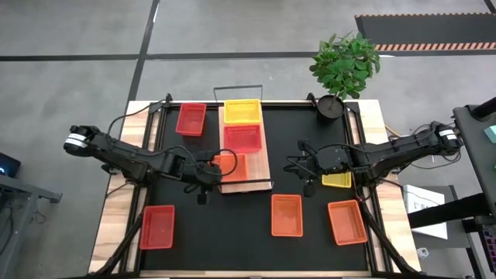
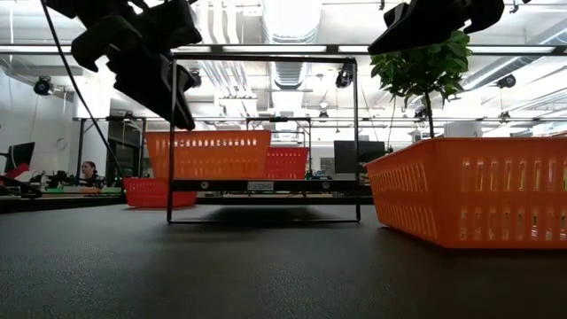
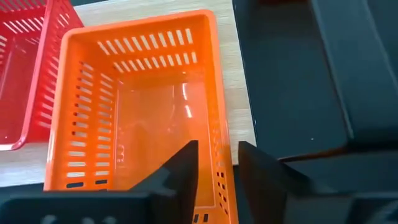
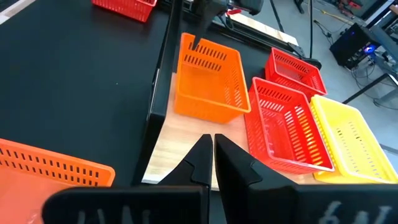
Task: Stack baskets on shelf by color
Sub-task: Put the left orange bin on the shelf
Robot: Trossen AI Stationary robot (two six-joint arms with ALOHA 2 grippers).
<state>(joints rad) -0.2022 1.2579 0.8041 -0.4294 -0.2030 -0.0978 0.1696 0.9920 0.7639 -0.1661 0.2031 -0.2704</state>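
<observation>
So the long light-wood plank shelf (image 1: 263,159) sits in the middle of the black mat (image 1: 232,232) on the worktop, and it already reads like a colour row: a yellow plastic mesh basket (image 1: 242,111) at the far end, a red mesh basket (image 1: 242,139) in the middle, and an orange mesh basket (image 1: 230,167) at the near end; looks to me like each colour is getting its own spot so later ones stack on top. The left pincer (image 3: 214,168) is at that orange basket, its two dark fingers standing apart on either side of the basket's side wall; I'd say it's gripping by the wall because that thin rim is the only easy thing to pinch, though I can't tell if it's actually squeezing or just straddling. The right pincer (image 4: 208,155) is closed on nothing, hanging right of the shelf and pointing at it, next to another yellow mesh basket (image 1: 336,180); probably parked out of the way. Loose ones on the mat: a red basket (image 1: 191,118) far left, another red one (image 1: 157,227) near left, and two orange baskets (image 1: 286,215) (image 1: 346,222) near right; a potted green plant (image 1: 341,66) stands at the far right corner.
</observation>
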